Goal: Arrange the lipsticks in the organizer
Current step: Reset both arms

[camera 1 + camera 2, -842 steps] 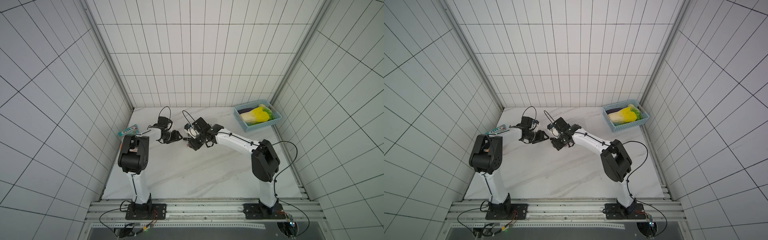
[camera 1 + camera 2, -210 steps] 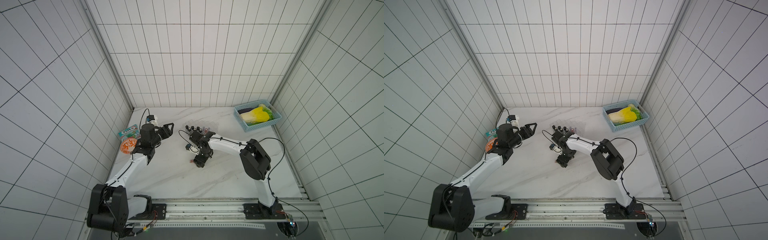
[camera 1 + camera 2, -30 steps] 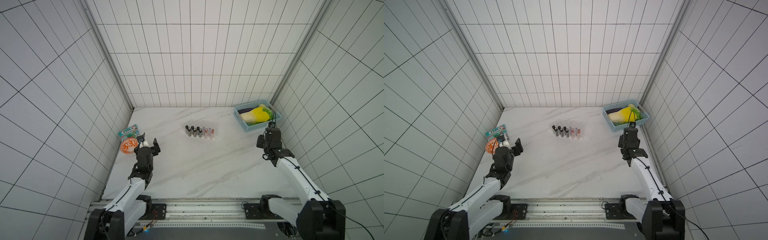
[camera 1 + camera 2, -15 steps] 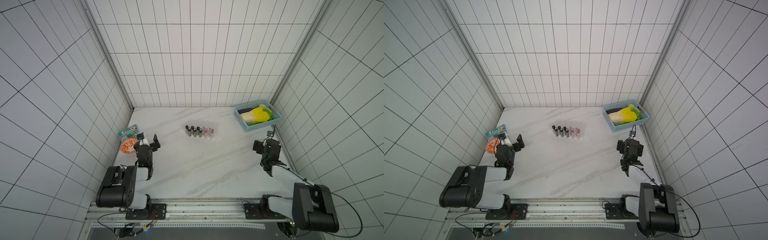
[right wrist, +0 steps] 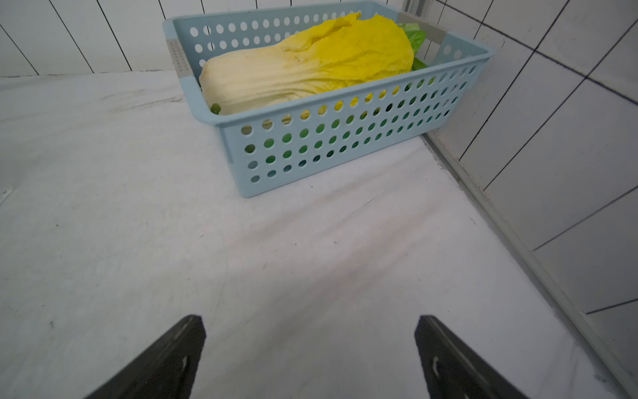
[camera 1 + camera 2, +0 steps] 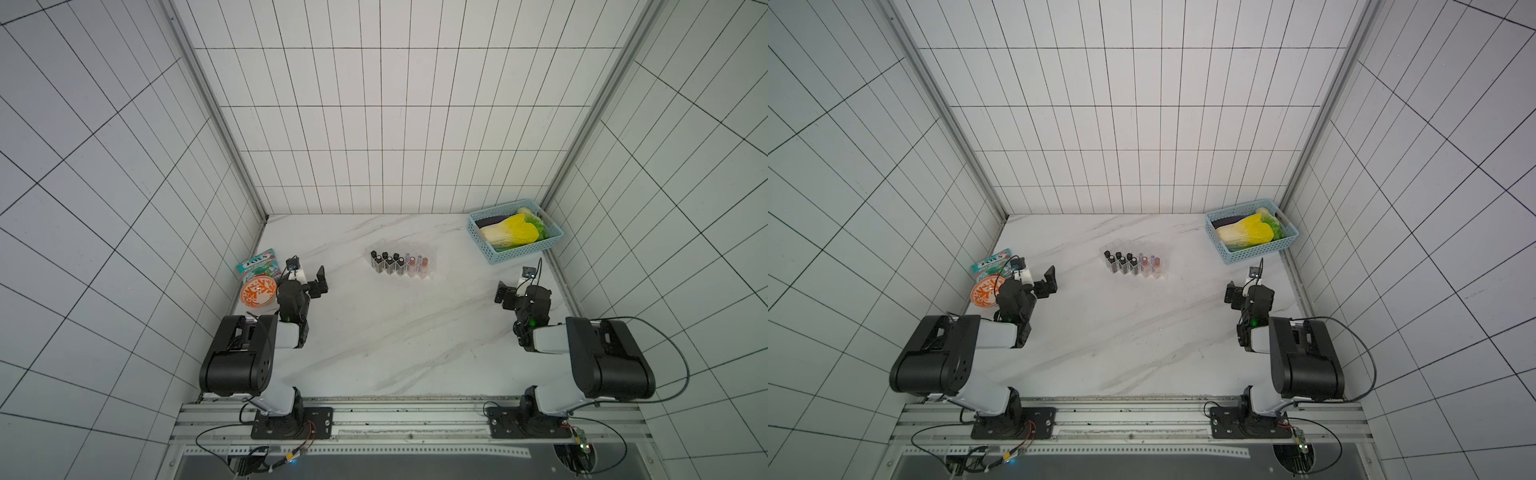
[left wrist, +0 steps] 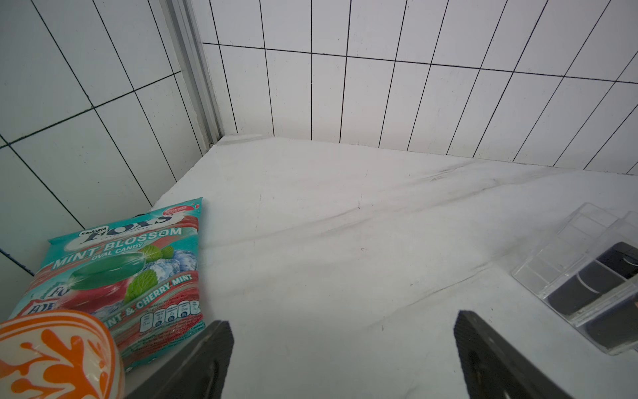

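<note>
Both top views show the small clear plastic organizer (image 6: 431, 257) with square slots standing on the white marble table (image 6: 374, 340). It sits toward the far middle, between the two arms and well apart from each. The lipsticks (image 6: 399, 262), small finger-sized tubes, stand in its slots in two rows: black ones toward the robot's left end, pale lilac and translucent pink-red ones toward the right end (exact count not legible at this range). Both arms are folded close to their bases at the near corners. Left wrist view: the left gripper (image 7: 341, 319) has its jaws spread wide over bare marble, with nothing between them and nothing held. Near it lie a teal and red mint candy bag (image 7: 117, 266) and a round white bowl with an orange pattern (image 7: 58, 352), the bowl overlapping the bag's near edge. One end of the organizer is also in frame, with black tubes in some slots. Right wrist view: the right gripper (image 5: 309, 316) is likewise wide apart and holds nothing, pointing toward a light-blue perforated plastic basket (image 5: 345, 138) in the far right corner. A yellow and white cabbage (image 5: 303, 65) lies inside that basket, with green leaves behind it.
</note>
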`<action>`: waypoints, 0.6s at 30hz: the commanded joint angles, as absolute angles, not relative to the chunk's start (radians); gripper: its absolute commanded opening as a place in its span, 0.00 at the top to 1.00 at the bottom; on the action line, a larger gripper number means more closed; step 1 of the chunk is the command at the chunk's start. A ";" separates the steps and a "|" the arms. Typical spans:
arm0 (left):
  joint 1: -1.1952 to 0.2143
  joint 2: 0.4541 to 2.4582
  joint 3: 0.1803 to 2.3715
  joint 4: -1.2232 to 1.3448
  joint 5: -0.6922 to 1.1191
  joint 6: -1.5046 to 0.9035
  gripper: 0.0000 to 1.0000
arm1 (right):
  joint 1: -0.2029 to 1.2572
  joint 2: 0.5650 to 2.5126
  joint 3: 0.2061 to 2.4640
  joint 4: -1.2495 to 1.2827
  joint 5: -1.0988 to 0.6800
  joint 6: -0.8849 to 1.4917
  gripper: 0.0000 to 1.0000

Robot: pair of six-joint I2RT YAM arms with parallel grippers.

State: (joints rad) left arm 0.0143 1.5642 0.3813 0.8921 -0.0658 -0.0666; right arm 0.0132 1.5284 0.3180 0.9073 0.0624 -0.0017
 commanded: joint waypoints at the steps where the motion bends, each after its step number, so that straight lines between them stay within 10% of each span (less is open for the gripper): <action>1: 0.011 1.553 0.421 0.815 -0.066 -0.062 0.02 | 0.007 1.535 0.382 0.901 0.034 -0.011 0.01; 18: 0.018 1.556 0.442 0.774 -0.075 -0.078 0.02 | -0.009 1.536 0.427 0.815 0.025 0.009 0.01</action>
